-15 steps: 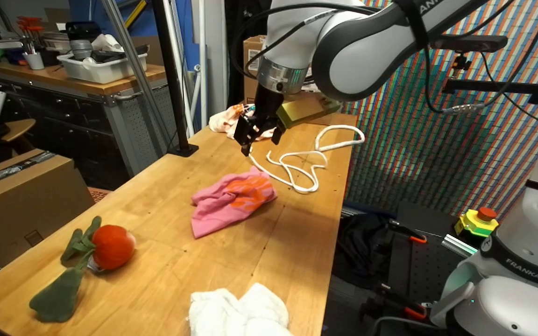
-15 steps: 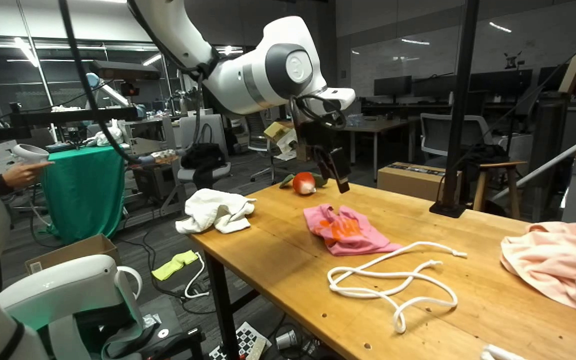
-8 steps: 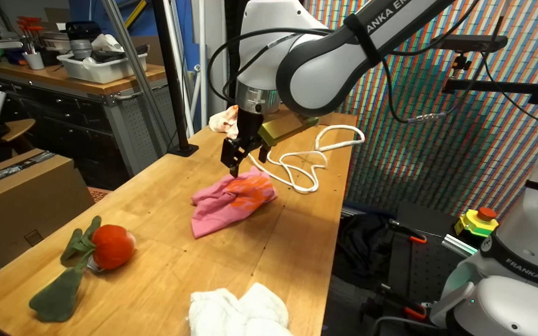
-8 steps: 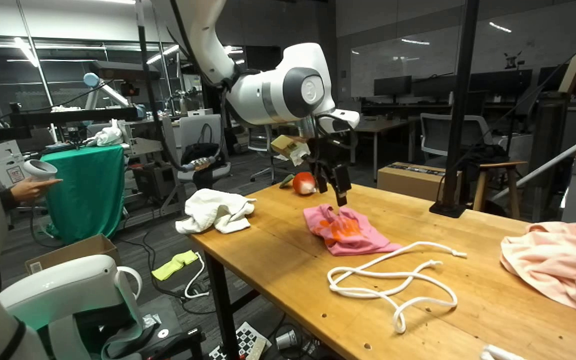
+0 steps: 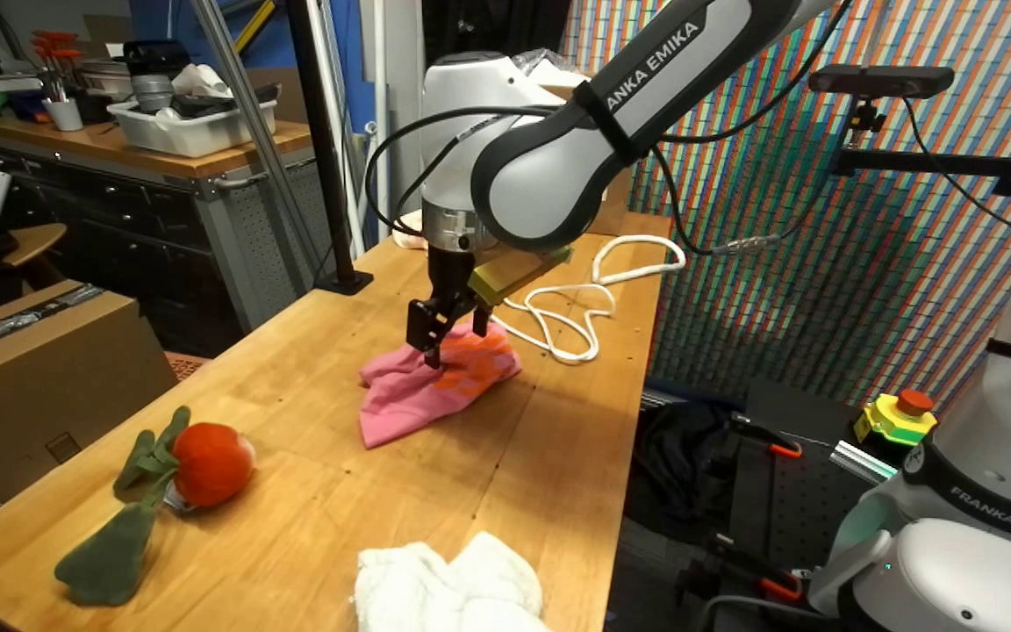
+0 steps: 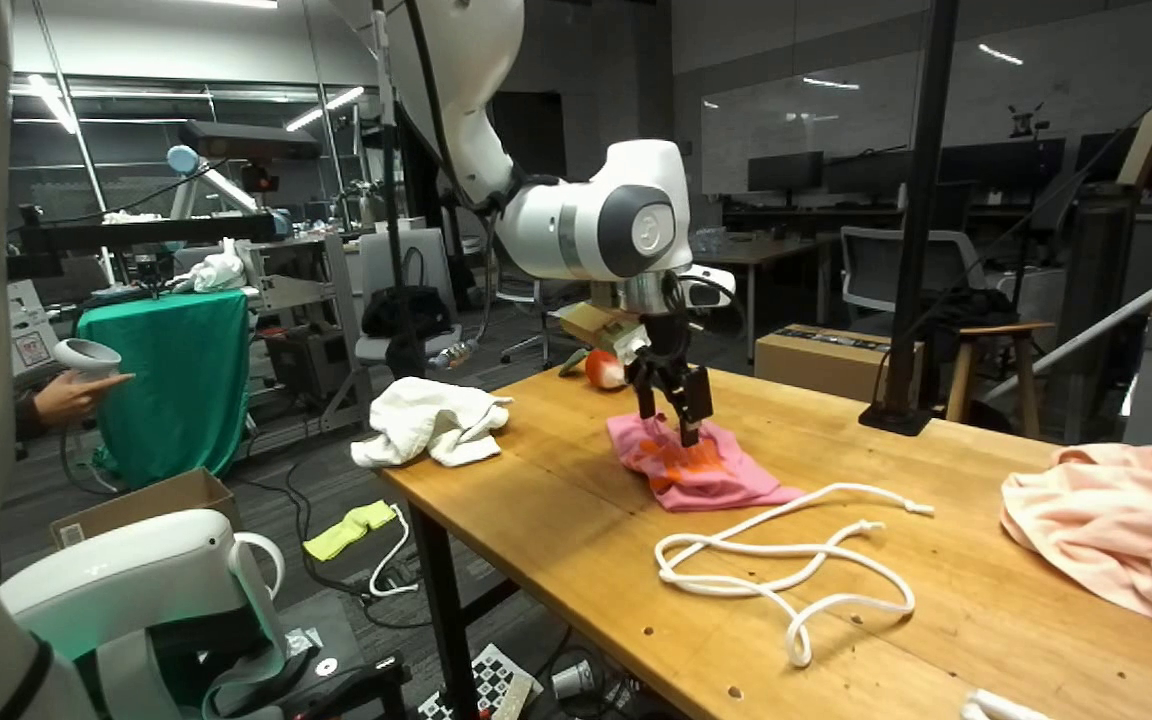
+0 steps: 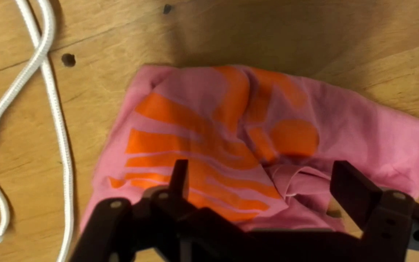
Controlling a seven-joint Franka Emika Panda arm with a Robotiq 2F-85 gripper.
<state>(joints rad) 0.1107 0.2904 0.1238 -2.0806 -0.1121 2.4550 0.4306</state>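
My gripper (image 5: 457, 345) points down over a crumpled pink cloth (image 5: 400, 405) with an orange print. The wrist view has the fingers wide apart, one dark finger (image 7: 179, 178) over the print and the opposite finger (image 7: 351, 189) over plain pink folds. Between them the cloth (image 7: 209, 145) lies loose, with a folded hem near the middle. Seen in an exterior view, the gripper (image 6: 668, 425) is just above or at the cloth (image 6: 716, 485); whether the tips touch it I cannot tell. Nothing is gripped.
A white rope (image 6: 786, 548) lies in loops beside the cloth on the wooden table (image 5: 312, 491). A white cloth (image 5: 448, 584) and a red plush fruit with green leaves (image 5: 211, 465) lie farther along. A peach cloth (image 6: 1116, 530) and a black post (image 6: 911, 300) stand near the edges.
The gripper has come down and across, from above the table near the rope to right over the pink cloth. It has stayed open, and the cloth has not moved.
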